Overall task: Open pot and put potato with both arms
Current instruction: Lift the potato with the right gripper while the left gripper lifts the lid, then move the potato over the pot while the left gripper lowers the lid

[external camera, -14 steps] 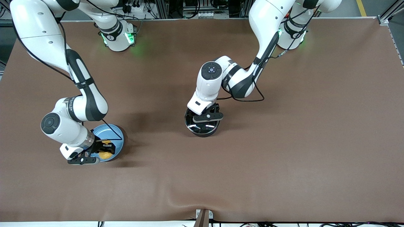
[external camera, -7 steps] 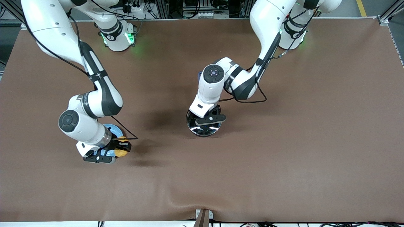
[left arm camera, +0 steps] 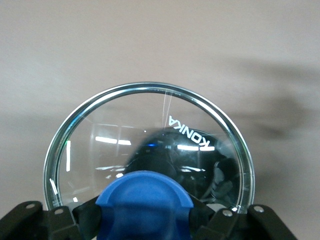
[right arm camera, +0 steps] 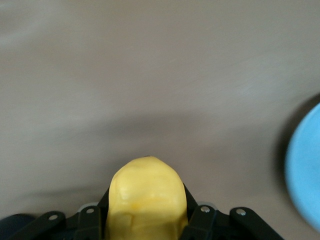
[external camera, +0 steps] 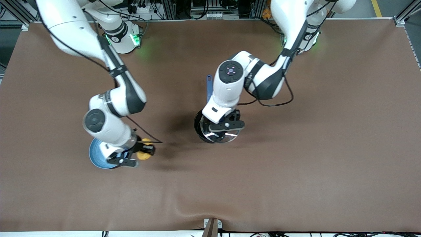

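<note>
- Two white arms reach down from their bases toward the brown counter [external camera: 296,164], each bent at the elbow with its wrist pointing downward.
- Left arm: it folds in from its base, forearm sloping toward the middle of the counter, and the left gripper [external camera: 226,129] hangs over the pot [external camera: 199,126].
- In the left wrist view the left gripper [left arm camera: 144,212] is clamped on the blue knob [left arm camera: 145,202] of the glass lid [left arm camera: 150,135], a finger pressed to each side of the knob.
- The lid [external camera: 221,135] is lifted and sits off-centre above the black pot, overhanging the rim toward the left arm's end of the counter; the pot's rim shows uncovered toward the right arm's end.
- The pot's blue handle [external camera: 209,86] points toward the robot bases.
- Right arm: it sweeps out and down, elbow high, and the right gripper [external camera: 139,154] is over the counter just beside the light-blue plate [external camera: 95,156].
- The right gripper [right arm camera: 146,217] grips the yellow potato [right arm camera: 146,197] between its fingers.
- The potato [external camera: 144,154] is in the air, off the plate, between plate and pot but well apart from the pot.
</note>
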`<move>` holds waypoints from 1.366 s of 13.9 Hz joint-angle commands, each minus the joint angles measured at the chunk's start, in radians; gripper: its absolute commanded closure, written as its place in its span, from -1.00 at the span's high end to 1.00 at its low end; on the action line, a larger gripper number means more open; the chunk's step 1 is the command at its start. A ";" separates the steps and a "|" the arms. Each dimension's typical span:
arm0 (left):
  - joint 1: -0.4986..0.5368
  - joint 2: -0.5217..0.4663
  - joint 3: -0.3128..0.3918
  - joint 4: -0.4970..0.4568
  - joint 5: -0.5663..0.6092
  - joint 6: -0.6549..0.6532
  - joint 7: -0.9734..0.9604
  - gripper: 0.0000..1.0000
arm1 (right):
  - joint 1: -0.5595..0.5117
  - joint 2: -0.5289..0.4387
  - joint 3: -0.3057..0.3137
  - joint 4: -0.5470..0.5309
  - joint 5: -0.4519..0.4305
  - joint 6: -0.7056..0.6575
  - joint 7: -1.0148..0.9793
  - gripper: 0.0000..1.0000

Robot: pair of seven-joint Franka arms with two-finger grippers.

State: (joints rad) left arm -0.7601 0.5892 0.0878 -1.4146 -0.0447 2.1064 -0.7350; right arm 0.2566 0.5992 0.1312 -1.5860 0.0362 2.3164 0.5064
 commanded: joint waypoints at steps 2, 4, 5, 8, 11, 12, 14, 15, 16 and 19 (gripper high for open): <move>0.074 -0.156 0.004 -0.209 -0.020 -0.013 0.170 -0.15 | 0.134 -0.024 -0.015 0.009 0.007 -0.022 0.159 -1.00; 0.146 -0.231 0.004 -0.323 -0.020 -0.002 0.309 -0.15 | 0.206 -0.022 -0.021 0.026 0.001 -0.020 0.225 -1.00; 0.175 -0.265 0.003 -0.380 -0.020 0.015 0.363 -0.15 | 0.236 -0.018 -0.022 0.032 -0.002 -0.017 0.254 -1.00; 0.251 -0.377 -0.003 -0.561 -0.020 0.082 0.463 -0.14 | 0.306 0.002 -0.025 0.050 -0.056 -0.009 0.319 -1.00; 0.307 -0.413 -0.003 -0.720 -0.020 0.237 0.557 -0.14 | 0.364 0.068 -0.025 0.090 -0.171 -0.009 0.406 -1.00; 0.321 -0.413 -0.002 -0.765 -0.020 0.297 0.578 -0.13 | 0.378 0.088 -0.025 0.095 -0.188 0.006 0.421 -1.00; 0.335 -0.404 0.000 -0.837 -0.021 0.407 0.594 -0.14 | 0.403 0.122 -0.025 0.095 -0.188 0.067 0.426 -1.00; 0.337 -0.398 0.001 -0.869 -0.021 0.461 0.602 -0.14 | 0.409 0.139 -0.025 0.095 -0.188 0.084 0.428 -1.00; 0.338 -0.385 0.003 -0.895 -0.021 0.509 0.614 -0.14 | 0.415 0.155 -0.027 0.095 -0.188 0.113 0.428 -1.00; 0.338 -0.350 0.033 -0.923 -0.020 0.576 0.655 -0.13 | 0.421 0.191 -0.027 0.103 -0.190 0.149 0.429 -1.00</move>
State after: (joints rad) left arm -0.4260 0.2387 0.1032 -2.3184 -0.0459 2.6387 -0.1296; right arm 0.6627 0.7596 0.1156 -1.5267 -0.1324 2.4632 0.9123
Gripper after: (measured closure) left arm 0.551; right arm 0.489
